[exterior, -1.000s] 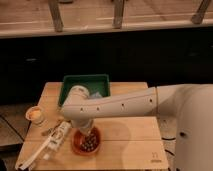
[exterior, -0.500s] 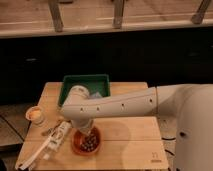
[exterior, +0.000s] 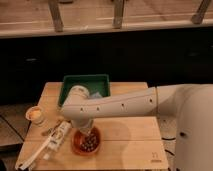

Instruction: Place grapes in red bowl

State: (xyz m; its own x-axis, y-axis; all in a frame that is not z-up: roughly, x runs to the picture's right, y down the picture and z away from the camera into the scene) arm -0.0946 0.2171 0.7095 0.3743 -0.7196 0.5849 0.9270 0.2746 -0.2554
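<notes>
Gripper (exterior: 86, 131): hanging right over the red bowl, can't tell its state
Grapes (exterior: 88, 142): sitting inside the bowl
Red bowl (exterior: 76, 146): near edge of wooden table (exterior: 130, 135)
Green tray (exterior: 67, 82): far side

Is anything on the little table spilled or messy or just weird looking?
Nothing looks spilled or broken. The grapes sit inside the red bowl near the table's front edge. The gripper hangs right above the bowl. The green tray and small cup stand upright.
</notes>
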